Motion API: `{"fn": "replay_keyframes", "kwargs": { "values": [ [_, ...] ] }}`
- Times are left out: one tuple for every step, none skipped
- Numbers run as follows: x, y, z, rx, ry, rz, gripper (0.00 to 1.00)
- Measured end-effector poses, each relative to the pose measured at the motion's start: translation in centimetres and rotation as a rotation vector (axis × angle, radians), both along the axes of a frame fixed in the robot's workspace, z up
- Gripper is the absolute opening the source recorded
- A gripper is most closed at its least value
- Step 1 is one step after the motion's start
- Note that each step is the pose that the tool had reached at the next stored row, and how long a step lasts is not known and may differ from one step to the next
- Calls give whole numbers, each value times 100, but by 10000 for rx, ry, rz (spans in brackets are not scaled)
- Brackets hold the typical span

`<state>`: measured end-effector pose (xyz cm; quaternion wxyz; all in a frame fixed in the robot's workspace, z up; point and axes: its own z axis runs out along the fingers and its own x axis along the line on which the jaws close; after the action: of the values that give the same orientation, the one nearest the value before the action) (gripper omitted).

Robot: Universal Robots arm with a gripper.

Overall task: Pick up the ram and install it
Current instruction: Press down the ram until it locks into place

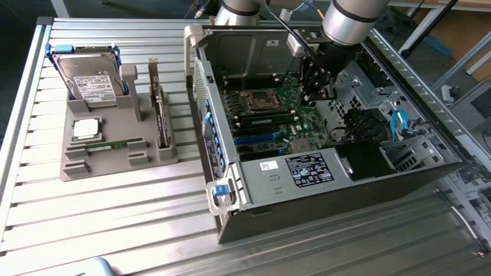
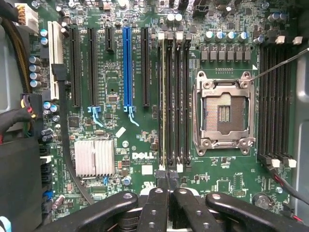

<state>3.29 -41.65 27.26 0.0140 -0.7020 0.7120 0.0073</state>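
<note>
One green ram (image 1: 112,145) is seen lying flat in the gray holder (image 1: 107,169) on the exterior view's left, well apart from the open computer case (image 1: 257,198). The gripper (image 2: 167,186) is positioned inside the case over the motherboard (image 2: 231,169). Its fingers are pressed together with nothing between them, close to one end of the memory slots (image 2: 183,101). A module (image 2: 163,101) appears to be seated in one slot. The work is therefore judged either finished, with a spare left in the holder, or not yet begun on the holder's stick; which of the two cannot be settled. The slot latches are too small to be read as locked. Any contact between fingertips and module is hidden by the gripper's own body.
</note>
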Motion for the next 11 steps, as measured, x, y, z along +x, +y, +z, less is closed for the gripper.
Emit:
{"fn": "replay_keyframes", "kwargs": {
  "values": [
    [0,0,-13,0,1,-1,11],
    [0,0,-26,0,0,-3,11],
    [0,0,-39,0,0,-4,11],
    [0,0,-53,-1,0,-6,11],
    [0,0,-65,0,0,-7,11],
    [0,0,-77,0,0,-8,11],
    [0,0,-88,0,0,-10,11],
    [0,0,-100,0,0,-11,11],
    [0,0,-112,0,0,-13,11],
    [0,0,-123,-1,0,-15,11],
    [0,0,-133,-1,1,-16,11]
  ]
}}
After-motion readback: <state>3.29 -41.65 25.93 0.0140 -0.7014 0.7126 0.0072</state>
